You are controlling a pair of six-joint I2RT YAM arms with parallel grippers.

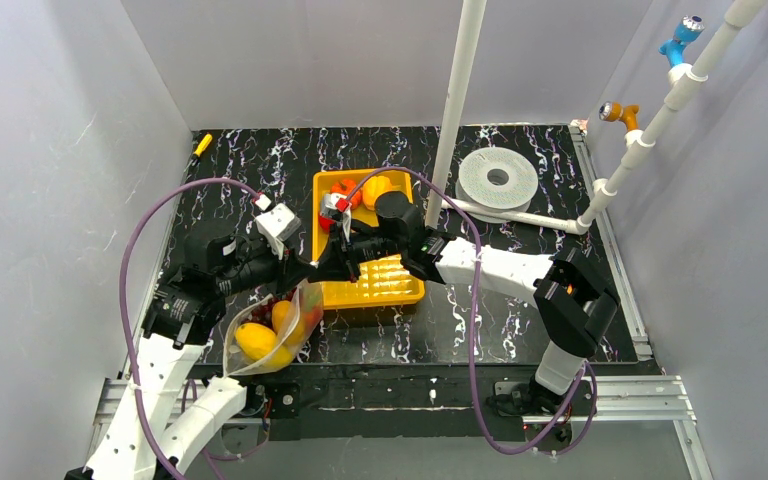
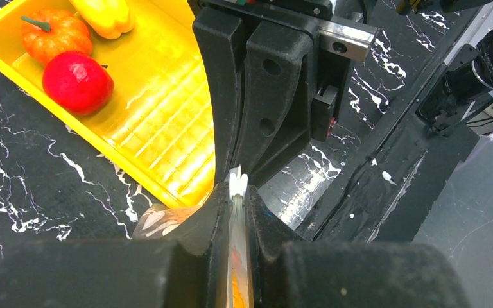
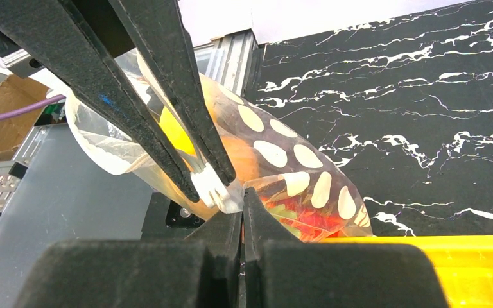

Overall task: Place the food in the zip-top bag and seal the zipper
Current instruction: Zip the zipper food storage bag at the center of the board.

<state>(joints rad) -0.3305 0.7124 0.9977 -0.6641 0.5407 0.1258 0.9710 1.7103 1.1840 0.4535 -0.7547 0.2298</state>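
The zip-top bag hangs over the table's near edge with yellow and orange food inside; it is clear with white oval prints. My left gripper is shut on the zipper at the mouth, whose white slider tab sticks out past the fingertips. My right gripper is shut on the bag's edge right beside that tab. Both grippers meet tip to tip above the bag, the left gripper facing the right gripper. A red fruit, an orange pumpkin and a yellow pepper lie in the tray.
The yellow tray sits mid-table behind the grippers. A white roll lies at the back right beside white pipes. A small yellow object lies at the back left. A cardboard box stands off the table.
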